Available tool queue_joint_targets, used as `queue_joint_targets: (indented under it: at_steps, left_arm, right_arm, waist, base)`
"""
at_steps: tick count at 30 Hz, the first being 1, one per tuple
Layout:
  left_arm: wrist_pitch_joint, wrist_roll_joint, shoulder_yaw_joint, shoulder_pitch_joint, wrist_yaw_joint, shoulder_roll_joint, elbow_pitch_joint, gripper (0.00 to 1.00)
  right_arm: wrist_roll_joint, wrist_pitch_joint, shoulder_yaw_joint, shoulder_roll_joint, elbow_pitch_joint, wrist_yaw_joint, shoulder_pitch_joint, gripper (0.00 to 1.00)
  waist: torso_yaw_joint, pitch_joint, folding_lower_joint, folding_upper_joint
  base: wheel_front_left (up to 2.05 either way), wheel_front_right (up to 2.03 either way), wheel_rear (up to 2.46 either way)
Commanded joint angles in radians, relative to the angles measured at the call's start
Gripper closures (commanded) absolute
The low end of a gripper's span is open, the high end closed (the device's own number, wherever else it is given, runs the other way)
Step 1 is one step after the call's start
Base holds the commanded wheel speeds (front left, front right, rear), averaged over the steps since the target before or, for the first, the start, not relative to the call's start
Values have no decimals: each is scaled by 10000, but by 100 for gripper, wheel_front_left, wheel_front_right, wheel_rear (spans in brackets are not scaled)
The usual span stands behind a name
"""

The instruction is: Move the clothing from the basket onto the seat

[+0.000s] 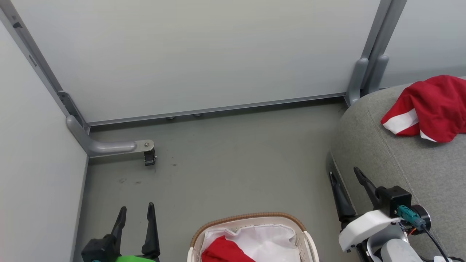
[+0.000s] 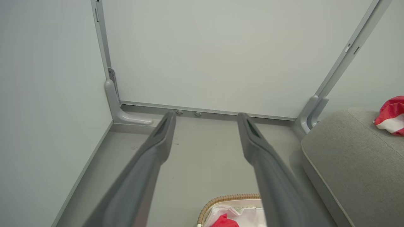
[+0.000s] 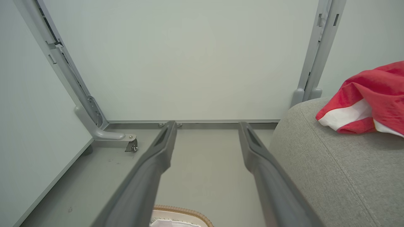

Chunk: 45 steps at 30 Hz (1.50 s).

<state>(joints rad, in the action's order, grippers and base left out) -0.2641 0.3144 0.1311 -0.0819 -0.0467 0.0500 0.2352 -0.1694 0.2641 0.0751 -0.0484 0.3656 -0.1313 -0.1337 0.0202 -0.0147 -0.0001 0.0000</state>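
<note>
2 pcs of clothing. One red garment (image 1: pixel 433 107) w/ a white panel lies crumpled on the single grey seat (image 1: pixel 400 163). A second red piece (image 1: pixel 224 251) sits in the one basket (image 1: pixel 247 218) on its white liner (image 1: pixel 269 236), partly cut off. Left gripper (image 1: pixel 136 208) & right gripper (image 1: pixel 344 172): fingers spread wide, holding nothing.
</note>
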Motion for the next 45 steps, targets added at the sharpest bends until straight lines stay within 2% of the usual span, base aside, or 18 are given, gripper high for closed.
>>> queue_joint_targets:
  at_steps: [1,29,37,45]
  left_arm:
    - [-5,-54,7,-120,3,9,40,0]
    - [-5,-119,167,-23,-52,9,102,0]
    - [-5,-619,663,350,-302,10,299,0]
    - [-5,-1180,1735,1176,-649,13,925,0]
  right_arm:
    - [-72,6,15,-39,-44,10,118,0]
    - [-6,6,-22,-39,-37,10,56,0]
    - [89,4,-212,-38,-146,10,-12,0]
    - [253,4,-548,-40,-333,10,-226,0]
  waist:
    - [-8,-4,1,0]
    - [-69,31,1,0]
    - [-184,113,1,0]
    - [-504,686,1,0]
  base:
    - [0,0,0]
    - [0,0,0]
    - [0,0,0]
    - [0,0,0]
